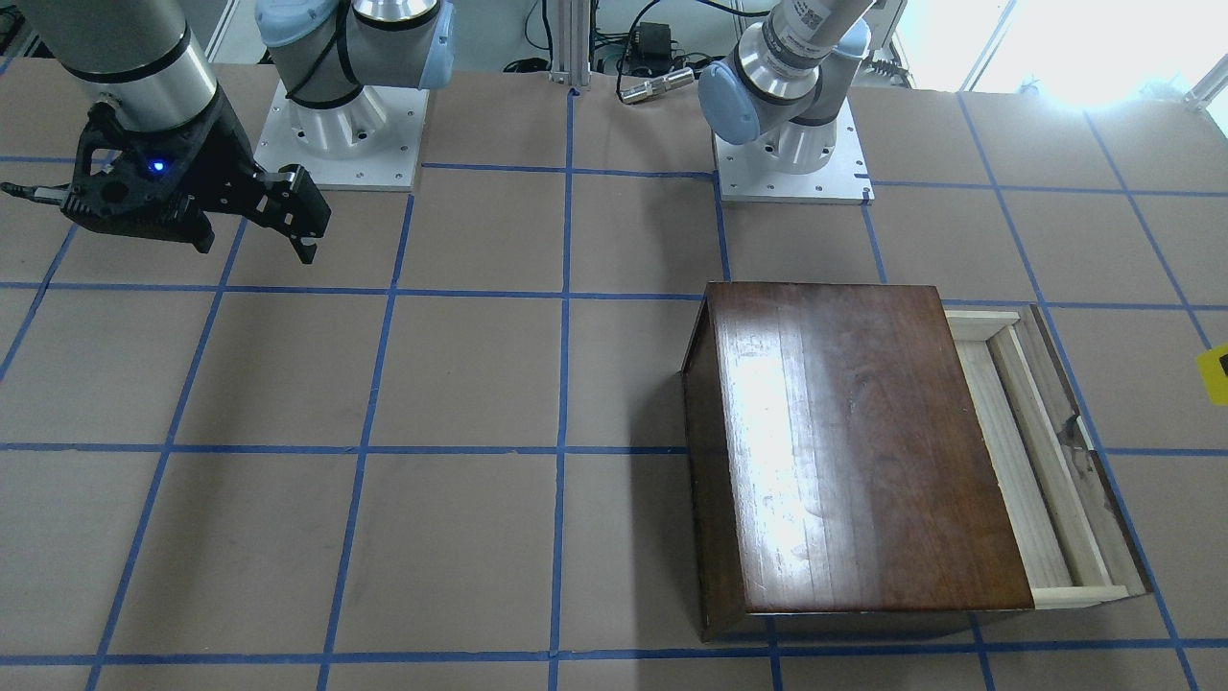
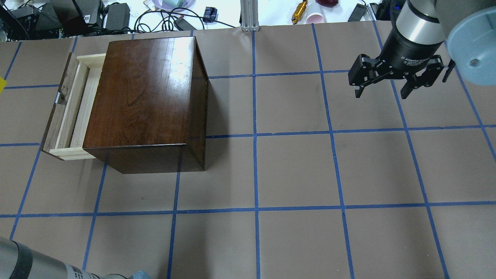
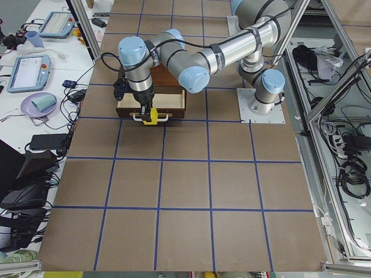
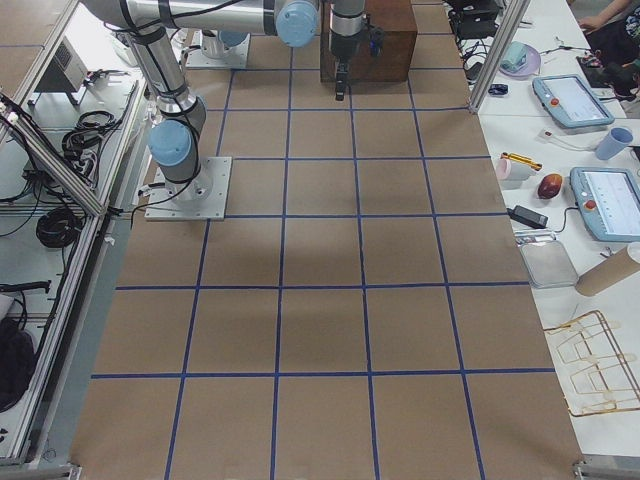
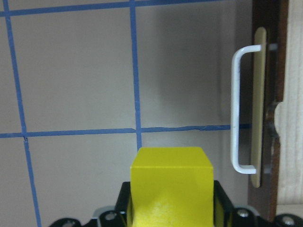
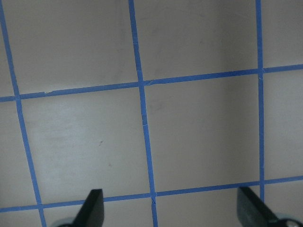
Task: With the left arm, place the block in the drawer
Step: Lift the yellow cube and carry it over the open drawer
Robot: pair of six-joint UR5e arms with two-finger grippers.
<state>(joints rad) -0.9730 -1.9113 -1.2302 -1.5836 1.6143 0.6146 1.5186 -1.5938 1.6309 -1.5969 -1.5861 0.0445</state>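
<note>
The left tool [image 3: 148, 113] is clamped on the block [image 5: 171, 182]. In its wrist view the yellow cube sits squarely between the two black fingers [image 5: 124, 201], which press on its opposite sides, and its top face is turned to the camera. The tool points down at the worktop [image 2: 294, 170], brown and crossed by a grid of blue tape, so the block is held over bare worktop, outside the drawer [image 2: 69, 112]. The drawer lies ahead and to the right of this tool in the wrist view, with its dark front panel [image 5: 267, 71] and white loop handle [image 5: 235, 109] near the block but apart from it, a strip of worktop between them. The drawer stands partly out of the dark glossy cabinet [image 2: 143, 93], showing its pale wooden channel, with the tool on the handle side of the front panel. How high the block is above the worktop cannot be told. The right tool [image 2: 383, 93] hangs well apart from the cabinet and from the left tool, over a different part of the worktop. Its fingers [image 6: 92, 208] are spread wide, and only tape lines and brown surface show between them.
</note>
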